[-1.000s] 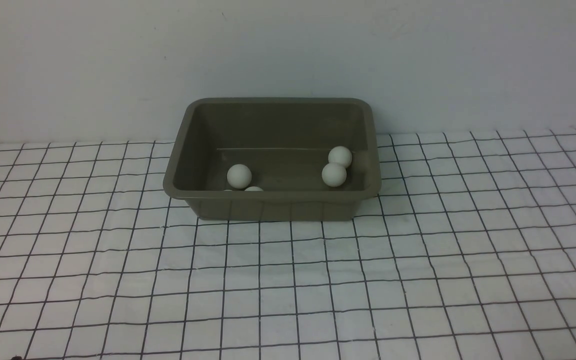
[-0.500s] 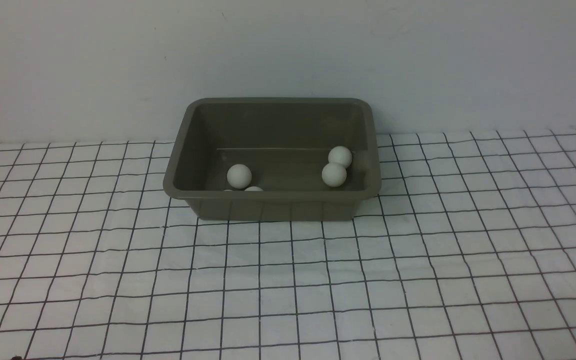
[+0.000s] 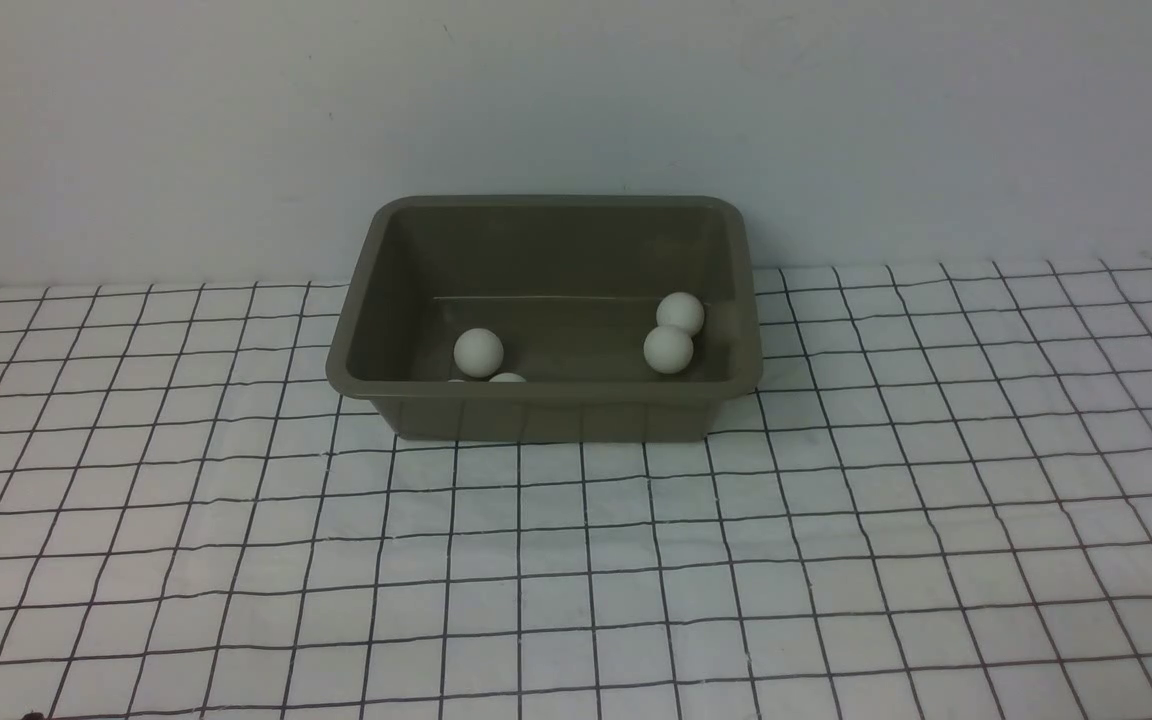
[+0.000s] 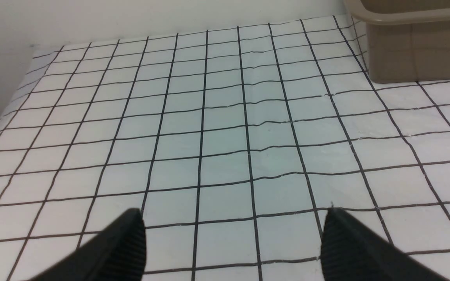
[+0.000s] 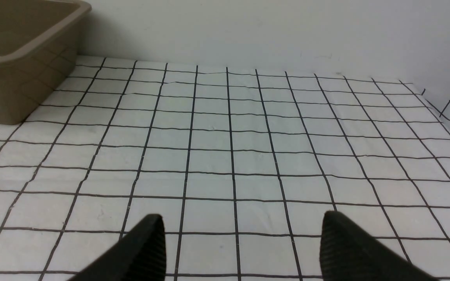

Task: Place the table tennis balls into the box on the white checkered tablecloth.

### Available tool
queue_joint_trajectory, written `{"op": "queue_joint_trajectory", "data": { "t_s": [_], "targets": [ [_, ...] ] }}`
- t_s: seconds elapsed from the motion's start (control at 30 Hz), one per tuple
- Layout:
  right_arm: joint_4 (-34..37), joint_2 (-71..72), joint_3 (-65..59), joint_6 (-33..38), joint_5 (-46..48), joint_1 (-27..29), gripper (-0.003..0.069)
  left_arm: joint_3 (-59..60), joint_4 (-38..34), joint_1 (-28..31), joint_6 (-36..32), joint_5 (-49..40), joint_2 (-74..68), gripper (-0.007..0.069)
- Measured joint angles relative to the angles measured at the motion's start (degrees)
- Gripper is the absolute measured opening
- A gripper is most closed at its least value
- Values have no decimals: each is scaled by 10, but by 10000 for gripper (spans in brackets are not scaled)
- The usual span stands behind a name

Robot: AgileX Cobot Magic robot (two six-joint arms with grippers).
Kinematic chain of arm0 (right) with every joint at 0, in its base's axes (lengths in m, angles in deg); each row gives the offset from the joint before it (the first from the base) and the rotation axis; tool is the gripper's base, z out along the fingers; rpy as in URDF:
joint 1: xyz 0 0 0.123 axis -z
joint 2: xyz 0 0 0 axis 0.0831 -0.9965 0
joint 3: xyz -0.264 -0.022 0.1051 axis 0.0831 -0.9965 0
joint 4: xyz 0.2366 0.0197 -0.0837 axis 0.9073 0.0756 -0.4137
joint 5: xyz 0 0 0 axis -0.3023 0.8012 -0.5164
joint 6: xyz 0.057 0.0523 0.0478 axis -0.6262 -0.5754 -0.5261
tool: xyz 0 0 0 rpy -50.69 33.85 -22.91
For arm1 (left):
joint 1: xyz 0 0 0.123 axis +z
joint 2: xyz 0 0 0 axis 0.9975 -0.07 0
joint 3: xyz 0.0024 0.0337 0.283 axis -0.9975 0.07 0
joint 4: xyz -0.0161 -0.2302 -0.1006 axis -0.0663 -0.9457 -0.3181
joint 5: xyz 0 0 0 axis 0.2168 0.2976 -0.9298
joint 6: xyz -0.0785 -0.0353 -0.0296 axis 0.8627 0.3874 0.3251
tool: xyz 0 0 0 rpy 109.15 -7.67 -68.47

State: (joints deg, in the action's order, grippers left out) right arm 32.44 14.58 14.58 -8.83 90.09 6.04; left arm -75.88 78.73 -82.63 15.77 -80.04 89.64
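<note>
Olive-grey box (image 3: 546, 410) holds the table tennis balls (image 3: 478, 352); both end effectors (image 4: 233, 238) (image 5: 240, 242) gape, empty.

In the front view the near wall of the box (image 3: 546, 415) hides most of two table tennis balls: only the top of one (image 3: 507, 377) clears the rim, and just left of it a mere sliver of another (image 3: 455, 380) shows. Neither arm appears in that view. In the left wrist view the box (image 4: 416, 47) is cut off by the picture's edge, so its inside cannot be seen, and the left hand (image 4: 233, 244) shows only its two dark fingertips. In the right wrist view the box (image 5: 18, 78) is likewise cropped at the corner, and the right hand (image 5: 242, 248) runs off the edge.
</note>
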Motion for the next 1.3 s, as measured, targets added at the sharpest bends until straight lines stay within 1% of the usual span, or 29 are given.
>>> {"op": "queue_joint_trajectory", "data": {
  "t_s": [0.93, 1.3],
  "targets": [
    [0, 0, 0, 0, -1, 0, 482, 0, 0, 0, 0, 0, 0, 542],
    [0, 0, 0, -11, -1, 0, 482, 0, 0, 0, 0, 0, 0, 542]
  ]
}}
